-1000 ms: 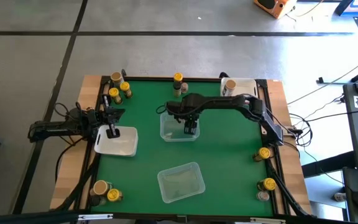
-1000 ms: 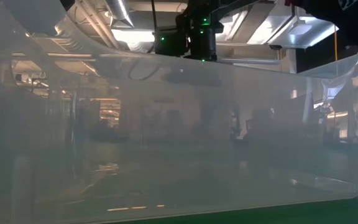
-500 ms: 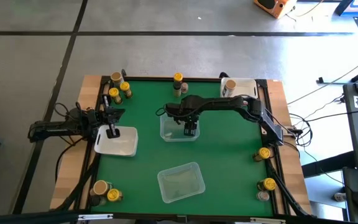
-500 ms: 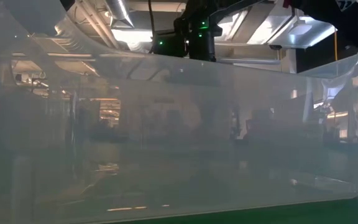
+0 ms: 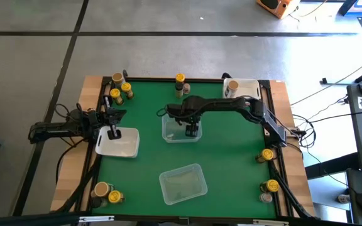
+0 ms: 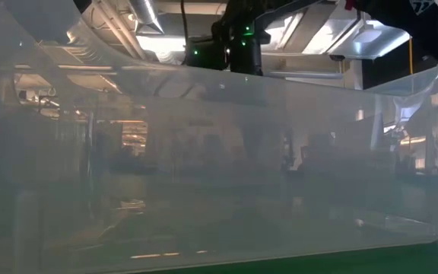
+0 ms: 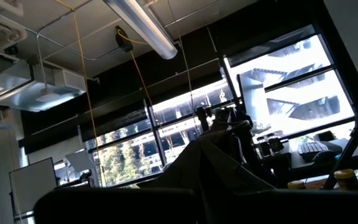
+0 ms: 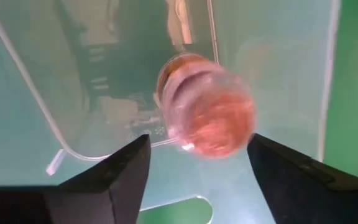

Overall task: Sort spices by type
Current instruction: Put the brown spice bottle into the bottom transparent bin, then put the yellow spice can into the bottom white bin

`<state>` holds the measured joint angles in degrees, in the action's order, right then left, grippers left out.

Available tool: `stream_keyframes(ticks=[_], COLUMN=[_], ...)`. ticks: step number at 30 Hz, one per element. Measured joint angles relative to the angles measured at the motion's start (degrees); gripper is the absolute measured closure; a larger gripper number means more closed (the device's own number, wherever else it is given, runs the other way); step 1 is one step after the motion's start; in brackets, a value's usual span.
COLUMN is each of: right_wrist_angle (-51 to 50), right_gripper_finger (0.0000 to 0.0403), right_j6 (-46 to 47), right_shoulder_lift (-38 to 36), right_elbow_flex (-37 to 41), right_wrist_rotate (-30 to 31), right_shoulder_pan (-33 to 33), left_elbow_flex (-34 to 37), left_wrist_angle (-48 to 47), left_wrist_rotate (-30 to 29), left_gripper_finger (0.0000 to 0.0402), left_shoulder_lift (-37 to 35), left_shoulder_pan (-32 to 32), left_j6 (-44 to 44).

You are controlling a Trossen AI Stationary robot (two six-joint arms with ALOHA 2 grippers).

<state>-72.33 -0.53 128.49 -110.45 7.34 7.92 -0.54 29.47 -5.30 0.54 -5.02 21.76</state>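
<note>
My right gripper [image 5: 192, 130] hangs open over the middle clear tub [image 5: 173, 133]. In the right wrist view a jar of pinkish-brown spice [image 8: 207, 106] shows blurred between and beyond my open fingers [image 8: 104, 180], over the tub's floor; neither finger touches it. My left gripper [image 5: 113, 132] waits above the white tray [image 5: 123, 147] at the table's left. Other spice jars stand in small groups: far-left corner [image 5: 121, 86], far edge [image 5: 180, 83], near-left corner [image 5: 108, 192], right edge [image 5: 267, 154] and near-right corner [image 5: 271, 188].
A second clear tub [image 5: 183, 183] sits toward the near edge; its wall [image 6: 204, 167] fills the low view, with my right arm [image 6: 238, 42] above it. Another white tray [image 5: 247, 86] with a tan-lidded jar [image 5: 232, 85] sits at the far-right corner. Green mat lies between them.
My right arm's wrist has dropped slightly while staying over the middle clear tub.
</note>
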Motion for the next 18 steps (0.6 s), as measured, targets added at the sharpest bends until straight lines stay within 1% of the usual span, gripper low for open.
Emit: stream_keyframes(ticks=[4, 7, 12, 18], right_wrist_angle=[-3.7, -7.75, -10.02, -6.18], right_gripper_finger=[0.0107, 0.0103, 0.0103, 0.0104], right_j6=[-1.23, -1.28, -0.91, 0.24], right_shoulder_lift=[0.0, -1.15, -7.18, -15.47], right_elbow_flex=[-3.64, -5.96, -6.0, -5.63], right_wrist_rotate=[-0.03, -0.28, -0.4, 0.26], right_shoulder_pan=[-0.52, -1.67, -5.18, -10.22], left_elbow_flex=[0.0, 0.0, 0.0, 0.0], left_wrist_angle=[0.0, 0.0, -0.04, -0.61], left_wrist_rotate=[0.01, 0.0, -0.01, -3.19], left_gripper_finger=[0.0398, 0.0398, 0.0398, 0.0395], left_shoulder_lift=[0.0, 0.0, 0.0, 0.0], left_shoulder_pan=[-0.02, -0.02, -0.02, -0.02], left_j6=[-0.02, -0.04, -0.92, -3.74])
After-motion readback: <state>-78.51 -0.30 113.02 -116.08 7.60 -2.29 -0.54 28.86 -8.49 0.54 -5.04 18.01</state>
